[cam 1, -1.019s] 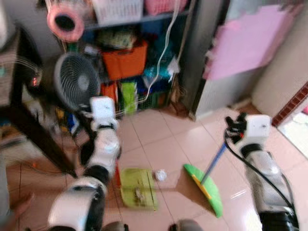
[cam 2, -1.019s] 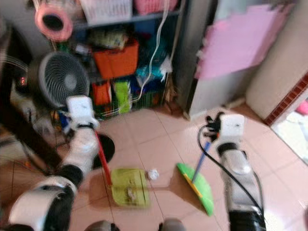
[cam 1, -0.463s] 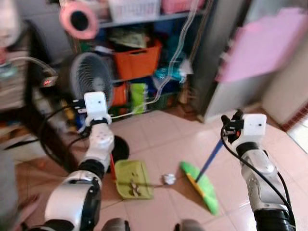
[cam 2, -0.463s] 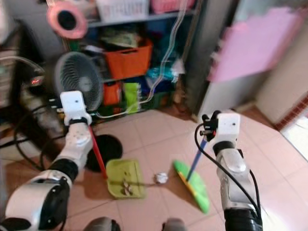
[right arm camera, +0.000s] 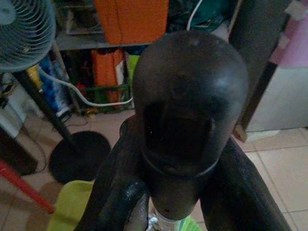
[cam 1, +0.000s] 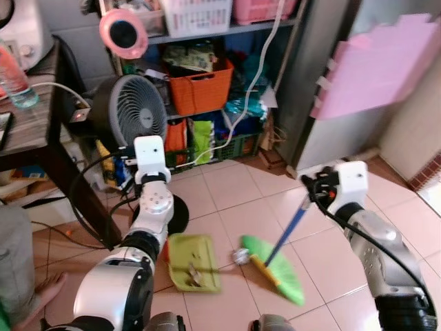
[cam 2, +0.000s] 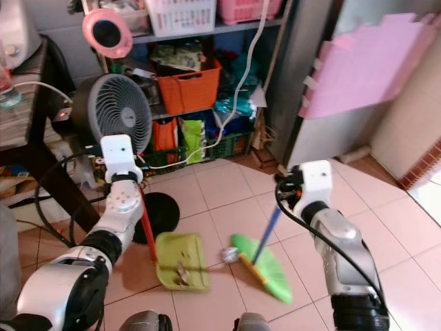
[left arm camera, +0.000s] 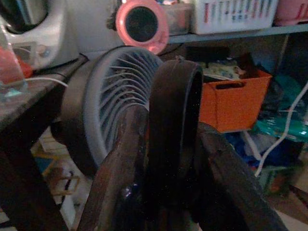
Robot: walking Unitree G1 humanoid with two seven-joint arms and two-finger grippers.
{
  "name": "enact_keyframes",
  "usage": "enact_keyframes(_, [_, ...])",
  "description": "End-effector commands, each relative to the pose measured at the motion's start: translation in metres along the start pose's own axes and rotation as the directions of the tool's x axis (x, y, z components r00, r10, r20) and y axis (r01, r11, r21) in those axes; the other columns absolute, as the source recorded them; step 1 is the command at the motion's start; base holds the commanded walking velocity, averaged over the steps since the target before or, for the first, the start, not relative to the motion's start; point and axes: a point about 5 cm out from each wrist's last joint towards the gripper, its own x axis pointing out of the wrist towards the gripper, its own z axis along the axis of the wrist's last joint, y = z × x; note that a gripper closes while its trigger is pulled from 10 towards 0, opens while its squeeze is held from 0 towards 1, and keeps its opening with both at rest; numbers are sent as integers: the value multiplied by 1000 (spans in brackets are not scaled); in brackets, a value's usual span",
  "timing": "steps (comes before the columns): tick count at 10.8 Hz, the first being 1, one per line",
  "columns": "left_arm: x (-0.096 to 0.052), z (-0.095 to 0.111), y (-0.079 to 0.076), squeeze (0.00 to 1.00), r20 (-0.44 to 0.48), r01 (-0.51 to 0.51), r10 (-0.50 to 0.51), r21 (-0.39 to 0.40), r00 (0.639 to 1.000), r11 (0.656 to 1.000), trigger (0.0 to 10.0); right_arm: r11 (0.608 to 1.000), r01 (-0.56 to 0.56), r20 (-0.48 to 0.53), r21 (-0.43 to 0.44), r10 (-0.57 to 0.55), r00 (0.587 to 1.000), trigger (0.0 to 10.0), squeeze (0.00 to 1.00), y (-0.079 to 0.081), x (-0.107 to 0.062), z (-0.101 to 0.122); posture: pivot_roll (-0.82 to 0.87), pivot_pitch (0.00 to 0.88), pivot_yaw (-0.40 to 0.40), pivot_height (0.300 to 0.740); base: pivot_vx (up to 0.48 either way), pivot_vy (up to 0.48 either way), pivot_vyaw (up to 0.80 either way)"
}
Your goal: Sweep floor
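So the right gripper (right arm camera: 168, 192) has its two black fingers clamped around the dark cap at the top of the broom handle (cam 1: 289, 231), which is blue and slants down toward 7 o'clock to the green broom head (cam 1: 275, 265) on the tiles. The crumpled bit of trash (cam 1: 240, 256) sits right at the broom head's 9 o'clock edge, touching or as good as touching the bristles, and the green dustpan (cam 1: 191, 261) lies just beyond it, again at 9 o'clock. So it goes dustpan, trash, broom in a row across the floor. There's already some small debris lying in the pan.

The left gripper (left arm camera: 168, 192) is closed on the dark loop at the top of the dustpan's red handle (cam 2: 147, 231), which stands up nearly straight from the pan's left edge.

Room-wise: the pink tiled floor (cam 1: 234, 200) is open toward 12 o'clock up to the cluttered shelf unit (cam 1: 207, 76) with the orange bin (cam 1: 200, 86). A grey fan (cam 1: 131, 110) stands at about 10 o'clock, its round black base (cam 2: 157, 215) just behind the dustpan handle, with cables trailing around it. A dark table (cam 1: 34, 131) crowds the 9 o'clock side. Toward 3 o'clock the tiles run free past the right arm, with a pink foam sheet taped to the side of the grey cabinet at 1 o'clock.
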Motion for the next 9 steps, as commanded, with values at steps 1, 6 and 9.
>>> enact_keyframes(1, [7, 16, -6, 0, 58, 18, -17, -13, 998, 1000, 10000, 994, -66, -91, 91, 74, 993, 10000, 0, 11, 2, -16, -234, 11, 29, 740, 0, 0, 0])
enact_keyframes(6, [4, 13, -23, 0, 14, 57, -56, -9, 998, 998, 10000, 893, -364, -115, 265, 404, 908, 10000, 0, 47, -25, 10, -289, 16, 46, 740, 0, 0, 0])
enact_keyframes(9, [7, 18, -21, 0, 22, 47, -46, -25, 999, 999, 10000, 962, -224, -70, 156, 237, 969, 10000, 0, 26, -18, 20, -286, 15, 43, 740, 0, 0, 0])
